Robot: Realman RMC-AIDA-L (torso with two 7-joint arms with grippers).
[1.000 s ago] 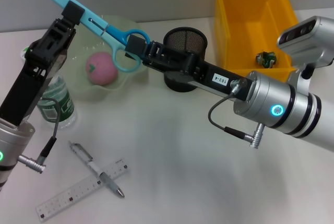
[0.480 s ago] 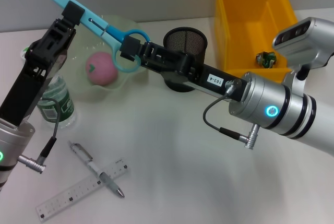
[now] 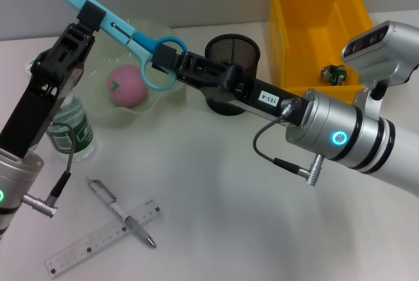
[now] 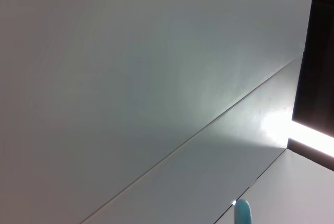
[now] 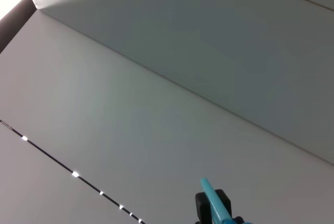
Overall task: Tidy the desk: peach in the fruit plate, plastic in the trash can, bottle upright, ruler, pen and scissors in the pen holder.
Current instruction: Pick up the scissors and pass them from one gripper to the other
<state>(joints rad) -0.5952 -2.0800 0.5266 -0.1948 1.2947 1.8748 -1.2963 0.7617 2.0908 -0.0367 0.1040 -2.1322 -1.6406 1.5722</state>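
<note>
Handover: stiff, light blue plastic scissors (image 3: 124,32) clamped at blades by left gripper (image 3: 91,16); right gripper still closing around handle loops.

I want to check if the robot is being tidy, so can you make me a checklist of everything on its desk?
Surface: white desk, mostly bare.
Job's things: blue scissors held in the air; peach in fruit plate; bottle upright; pen lying across ruler; crumpled plastic in yellow trash can; mesh pen holder.
Clutter: nothing seen.
Grippers: left pincer shut on the blades; right pincer at the handle rings, grip unclear.
Cables: short black ones at both wrists.
Surroundings: plain grey wall.
</note>
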